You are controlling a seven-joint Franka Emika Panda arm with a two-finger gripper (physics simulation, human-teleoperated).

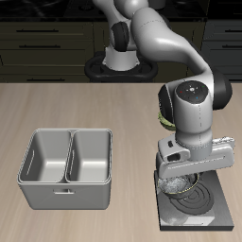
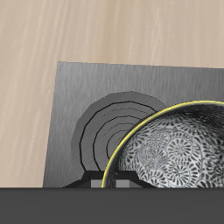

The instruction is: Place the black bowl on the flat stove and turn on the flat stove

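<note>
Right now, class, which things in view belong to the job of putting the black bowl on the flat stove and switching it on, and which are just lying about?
Part of the job: black bowl, beneath the gripper; flat stove.
Just lying about: grey two-compartment container; olive-green object, mostly hidden behind the arm.

One bowl (image 2: 175, 149), one stove (image 1: 216, 210), one caddy (image 1: 66, 168).

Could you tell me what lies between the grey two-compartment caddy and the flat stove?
Only bare wooden table, seen in the exterior view, separates the caddy and the stove.
</note>
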